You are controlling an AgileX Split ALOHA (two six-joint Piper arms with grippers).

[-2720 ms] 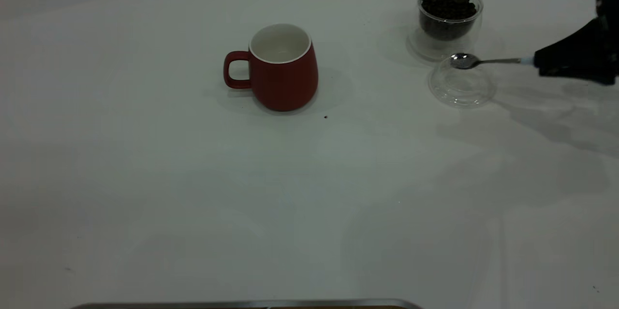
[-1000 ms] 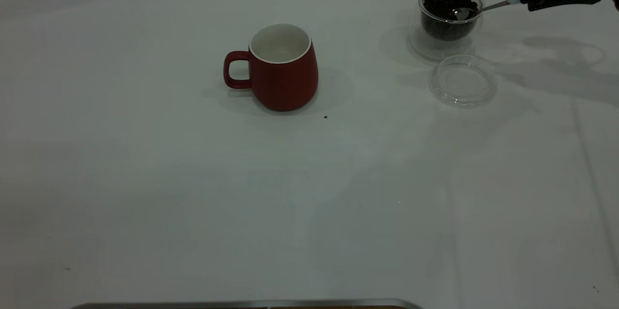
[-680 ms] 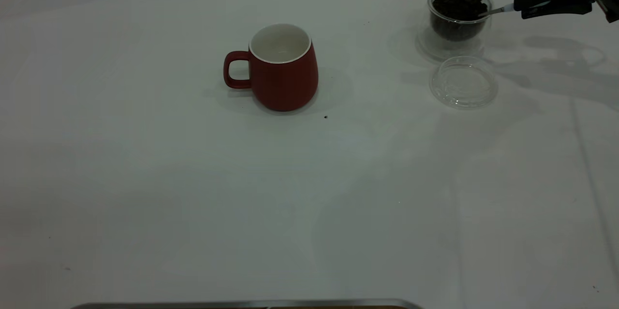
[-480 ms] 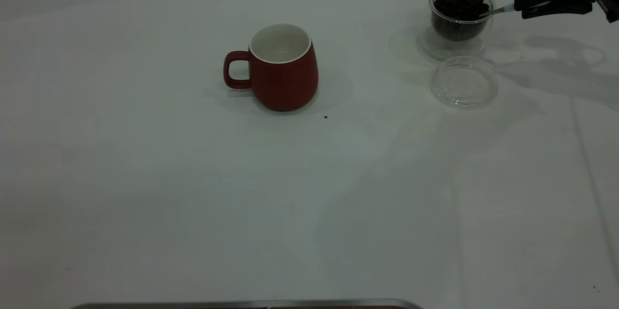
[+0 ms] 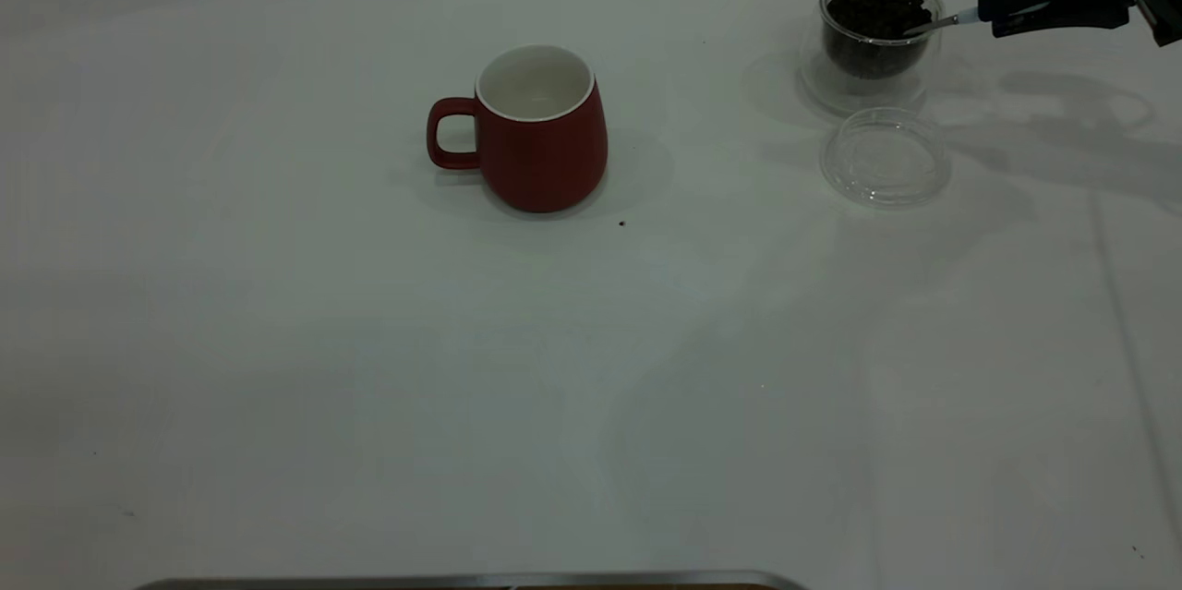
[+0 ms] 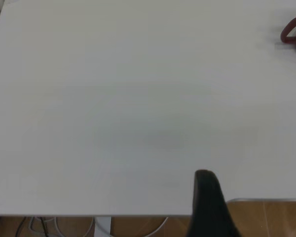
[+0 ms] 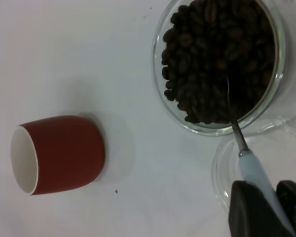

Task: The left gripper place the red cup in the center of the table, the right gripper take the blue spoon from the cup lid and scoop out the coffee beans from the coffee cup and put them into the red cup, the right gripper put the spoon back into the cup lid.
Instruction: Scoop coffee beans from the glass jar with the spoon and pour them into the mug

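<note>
The red cup [image 5: 540,130] stands upright near the table's middle, white inside, handle to the left; it also shows in the right wrist view [image 7: 59,154]. The glass coffee cup [image 5: 873,36] full of coffee beans [image 7: 217,59] stands at the far right. My right gripper [image 5: 1002,15] is shut on the blue spoon [image 7: 251,170] by its pale blue handle; the spoon's bowl is buried in the beans. The clear cup lid [image 5: 885,158] lies empty in front of the coffee cup. The left gripper [image 6: 207,197] is parked off the table's near edge; one dark finger shows.
A small dark speck [image 5: 621,223] lies on the white table [image 5: 369,368] just right of the red cup. A metal rim [image 5: 462,581] runs along the near edge.
My right gripper carried the spoon up from over the cup lid to the coffee cup and pushed its bowl into the beans. The coffee cup slid slightly right. The red cup stayed still.
</note>
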